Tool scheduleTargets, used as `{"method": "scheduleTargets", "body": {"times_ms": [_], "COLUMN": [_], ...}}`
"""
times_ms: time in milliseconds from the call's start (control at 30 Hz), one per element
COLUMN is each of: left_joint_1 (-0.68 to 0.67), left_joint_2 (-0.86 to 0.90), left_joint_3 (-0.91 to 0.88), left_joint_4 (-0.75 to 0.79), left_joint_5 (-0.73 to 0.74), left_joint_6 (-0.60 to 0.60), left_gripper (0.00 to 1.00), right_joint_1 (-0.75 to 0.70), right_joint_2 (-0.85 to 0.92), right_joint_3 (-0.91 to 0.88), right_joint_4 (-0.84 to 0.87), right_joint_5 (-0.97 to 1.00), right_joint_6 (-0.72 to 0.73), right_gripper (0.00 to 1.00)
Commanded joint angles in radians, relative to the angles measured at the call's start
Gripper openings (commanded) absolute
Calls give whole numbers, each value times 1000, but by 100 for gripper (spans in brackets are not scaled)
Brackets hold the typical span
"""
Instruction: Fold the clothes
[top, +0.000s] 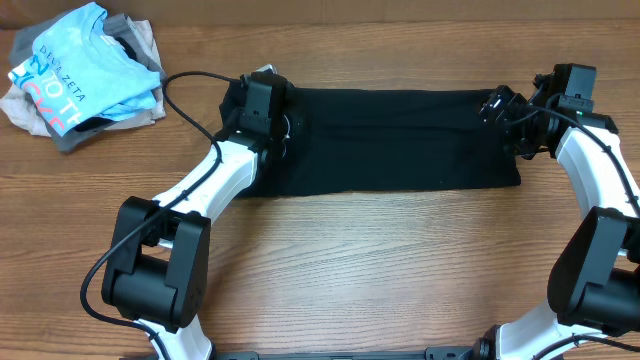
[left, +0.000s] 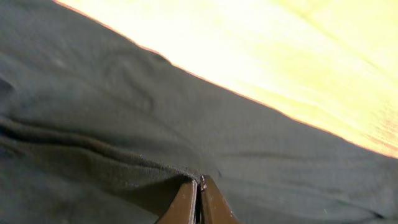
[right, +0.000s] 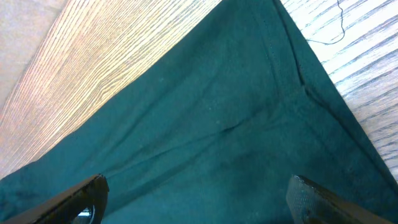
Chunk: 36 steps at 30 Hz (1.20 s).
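Jaws of the left gripper are pressed together, with a raised fold of the black garment pinched at its left end. Jaws of the right gripper are spread wide over the right end. The garment is laid flat across the tabletop as a long, plain, faintly creased band.
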Motion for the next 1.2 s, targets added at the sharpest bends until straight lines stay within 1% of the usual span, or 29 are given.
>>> {"method": "scheduleTargets", "body": {"times_ms": [0, 100, 133, 167, 200, 233, 267, 300, 467, 500, 533, 567, 600, 633, 667, 700, 733, 800, 867, 933, 1033, 1167], "left_joint_1": [-3, -3, -3, -3, -3, -3, -3, -3, -3, -1, 1, 4, 6, 6, 7, 8, 10, 11, 11, 11, 19, 64], "left_joint_2": [7, 9, 10, 12, 16, 18, 20, 20, 16, 11, 8, 7, 6, 6, 6, 6, 6, 6, 6, 6, 6, 7], "left_joint_3": [23, 23, 23, 23, 23, 23, 23, 23, 24, 28, 34, 42, 52, 58, 62, 62, 62, 62, 62, 62, 62, 61], "left_joint_4": [16, 16, 16, 16, 17, 16, 16, 16, -5, -30, -55, -91, -135, -169, -209, -246, -291, -372, -441, -493, -562, -603], "left_joint_5": [-112, -156, -162, -163, -163, -162, -162, -159, -146, -146, -144, -142, -128, -112, -89, -69, -50, -26, -23, -23, -41, -75], "left_joint_6": [57, 69, 71, 77, 89, 98, 106, 117, 156, 156, 157, 156, 156, 156, 156, 156, 156, 156, 156, 156, 156, 174], "left_gripper": [4, 4, 11, 29, 59, 80, 95, 100, 100, 100, 100, 99, 96, 92, 84, 77, 67, 46, 35, 27, 23, 23], "right_joint_1": [5, 5, 5, 5, 5, 5, 5, 5, 5, 5, 5, 6, 6, 6, 9, 13, 21, 40, 63, 80, 92, 89], "right_joint_2": [-3, -3, -3, -3, -3, -3, -3, -3, -3, -3, -3, -3, -3, -3, -3, -3, -3, -3, -3, -3, -2, -2], "right_joint_3": [10, 10, 10, 10, 10, 10, 10, 10, 10, 10, 10, 10, 10, 10, 10, 10, 9, 1, -23, -50, -95, -141], "right_joint_4": [5, 5, 5, 5, 5, 4, 5, 5, 5, 5, 4, 3, 0, -2, -3, -6, -13, -27, -34, -50, -79, -70], "right_joint_5": [5, 5, 5, 5, 5, 5, 5, 5, 5, 5, 5, 5, 5, 3, -3, -3, -3, -2, 3, 66, 187, 189], "right_joint_6": [-3, -3, -3, -3, -3, -3, -3, -3, -4, -13, -25, -34, -34, -34, -34, -33, -34, -34, -33, 14, 119, 132], "right_gripper": [96, 96, 96, 96, 96, 96, 96, 96, 95, 89, 79, 62, 44, 35, 25, 20, 17, 12, 10, 9, 6, 6]}}
